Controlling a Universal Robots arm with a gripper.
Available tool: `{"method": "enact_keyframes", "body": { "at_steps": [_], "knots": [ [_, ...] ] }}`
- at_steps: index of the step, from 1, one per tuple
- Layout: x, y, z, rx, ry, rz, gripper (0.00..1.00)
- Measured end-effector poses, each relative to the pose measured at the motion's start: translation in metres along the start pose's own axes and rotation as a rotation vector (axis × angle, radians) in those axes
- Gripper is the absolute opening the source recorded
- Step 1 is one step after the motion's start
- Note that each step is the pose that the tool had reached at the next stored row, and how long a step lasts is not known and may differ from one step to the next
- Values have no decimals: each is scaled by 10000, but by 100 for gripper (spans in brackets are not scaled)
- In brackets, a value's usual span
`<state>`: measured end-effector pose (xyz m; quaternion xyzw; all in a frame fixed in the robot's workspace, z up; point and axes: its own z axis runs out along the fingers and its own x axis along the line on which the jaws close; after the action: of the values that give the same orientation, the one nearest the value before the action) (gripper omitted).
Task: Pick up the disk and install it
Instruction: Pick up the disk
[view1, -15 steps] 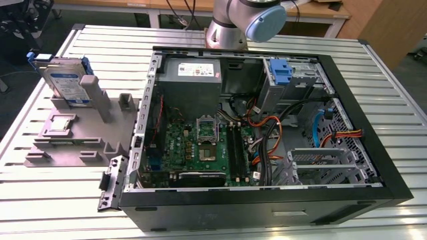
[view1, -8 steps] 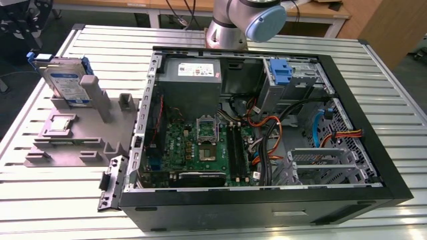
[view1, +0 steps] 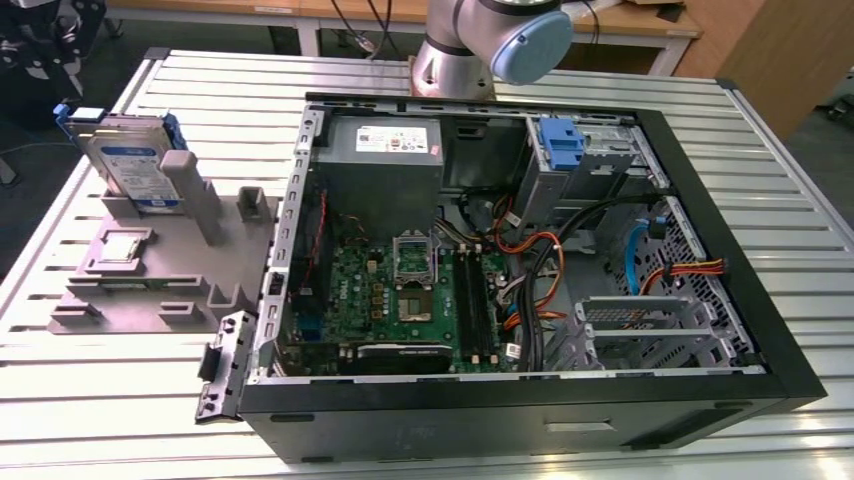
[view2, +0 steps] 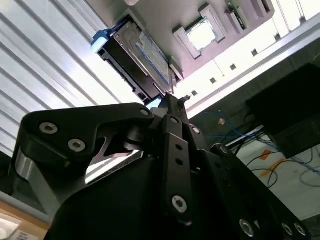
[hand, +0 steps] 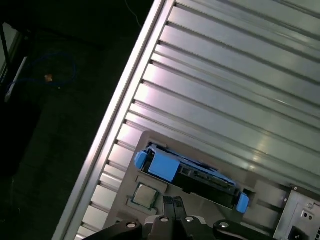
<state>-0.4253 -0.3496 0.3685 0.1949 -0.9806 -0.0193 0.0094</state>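
Right at the tip of the arm, the black end effector (hand: 173, 202) looks pinched shut in both wrist views (view2: 172, 95), with nothing between its fingers. It hangs over the holder, clear of everything and touching nothing.

Closest thing to it is the disk (hand: 190, 175), a flat silver metal hard drive with a white and blue label in a blue plastic carrier. In the exterior view it sits at the upper left of the frame (view1: 127, 160), standing on edge in a slot of the grey plastic fixture block (view1: 147, 290). My guess is it's parked upright like that so its top edge sticks out free for a grab from above. So not picked up yet.

Just beside it on the same block, a small square silver processor chip (view1: 120, 247) lies flat in its own pocket.

Further out, the ribbed aluminium counter (view1: 134, 400) carries the open black computer case (view1: 534, 250), which fills the middle and right of the exterior view. It lies on its side with the panel off, presumably so the bays can be reached from above. A bare blue plastic bracket (view1: 561, 145) sits in the upper right bay, well apart from the disk.
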Motion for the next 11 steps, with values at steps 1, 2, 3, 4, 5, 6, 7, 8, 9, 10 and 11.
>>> {"method": "enact_keyframes", "body": {
  "at_steps": [1,2,3,4,5,6,7,8,9,10,11],
  "knots": [
    [0,0,0,2,8,-179,10],
    [0,0,0,4,16,-375,10],
    [0,0,0,6,23,-556,10],
    [0,0,0,8,31,-734,10],
    [0,0,0,10,38,-915,10],
    [0,0,1,12,45,-1088,10],
    [0,0,1,14,53,-1268,10],
    [0,0,1,16,60,-1448,10],
    [0,0,2,18,69,-1643,10],
    [0,0,3,20,76,-1824,10],
    [0,0,3,22,84,-2003,10]
  ]
}}
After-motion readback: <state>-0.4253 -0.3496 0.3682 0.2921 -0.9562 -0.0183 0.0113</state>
